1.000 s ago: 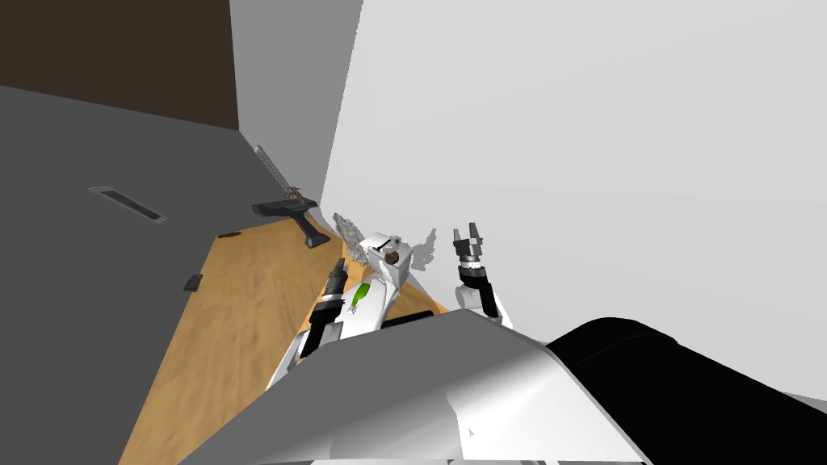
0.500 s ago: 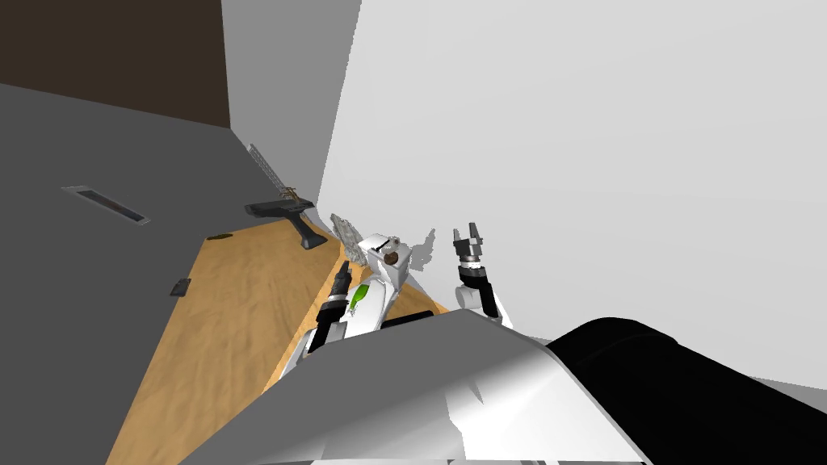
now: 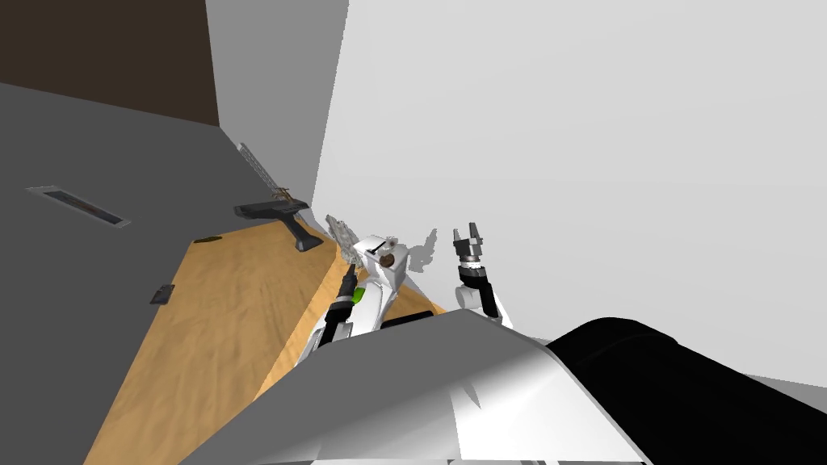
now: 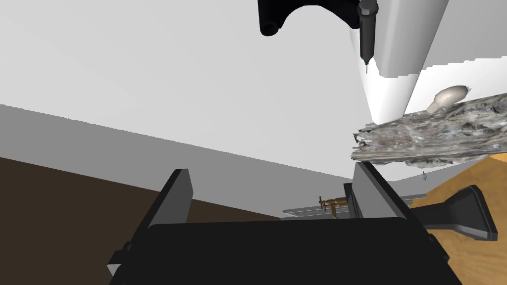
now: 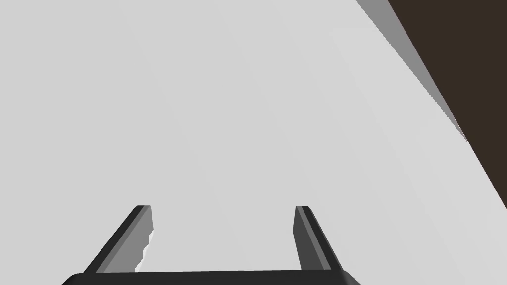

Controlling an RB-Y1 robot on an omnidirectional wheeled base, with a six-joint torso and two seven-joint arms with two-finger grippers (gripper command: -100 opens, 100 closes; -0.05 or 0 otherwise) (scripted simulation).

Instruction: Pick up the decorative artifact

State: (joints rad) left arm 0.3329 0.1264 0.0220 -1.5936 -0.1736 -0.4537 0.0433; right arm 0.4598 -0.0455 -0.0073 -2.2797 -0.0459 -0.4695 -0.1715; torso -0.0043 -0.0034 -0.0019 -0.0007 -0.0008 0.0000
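at the wooden worktop's (image 3: 242, 307) far edge: mottled grey artifact (image 4: 435, 133) sits ungrasped, beside and just beyond the left tool (image 4: 272, 170), spread and empty. right tool (image 5: 223, 208), spread, hangs aside. 2 steps left: approach, grasp.

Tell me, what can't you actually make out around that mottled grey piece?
The mottled grey artifact: in the left wrist view its far end is cut off by the picture's edge; in the head view it is too small for detail.
The small brass-coloured thing: left wrist view, partly behind a finger of the left gripper, too small to name.
The dark shape: left wrist view, cut off by the picture's edge.
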